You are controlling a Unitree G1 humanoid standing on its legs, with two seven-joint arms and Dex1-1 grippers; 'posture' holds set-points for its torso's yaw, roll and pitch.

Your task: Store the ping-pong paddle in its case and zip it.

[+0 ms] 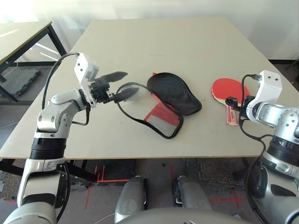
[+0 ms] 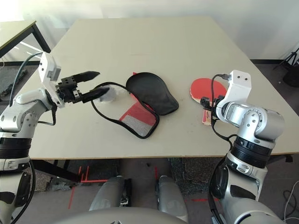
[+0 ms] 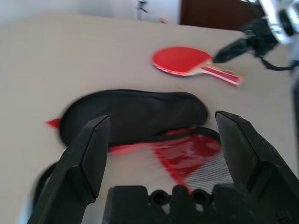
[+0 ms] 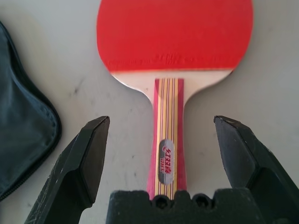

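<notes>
beige counter (image 1: 154, 46): bearing case and paddle, well apart from the grey floor.
black-and-red case (image 1: 174, 93): lying open left of the paddle, black back nearer to it, clear front with mesh pocket (image 1: 163, 125) spread toward the left arm.
red paddle (image 1: 227, 88): flat on the counter at the robot's right, face away from the robot, handle (image 4: 168, 140) toward it; long axis running between the right fingers, square to their closing; right arm nearer, likely the one to lower and grip.
right arm (image 1: 273, 112): bent, reaching inward over the handle.
left arm (image 1: 53, 135): raised, stretched forward to the clear front's far end.
right pincer (image 4: 162, 116): wide, empty, astride the handle's line.
left pincer (image 1: 131, 81): wide, at the front's rim; contact unclear.
</notes>
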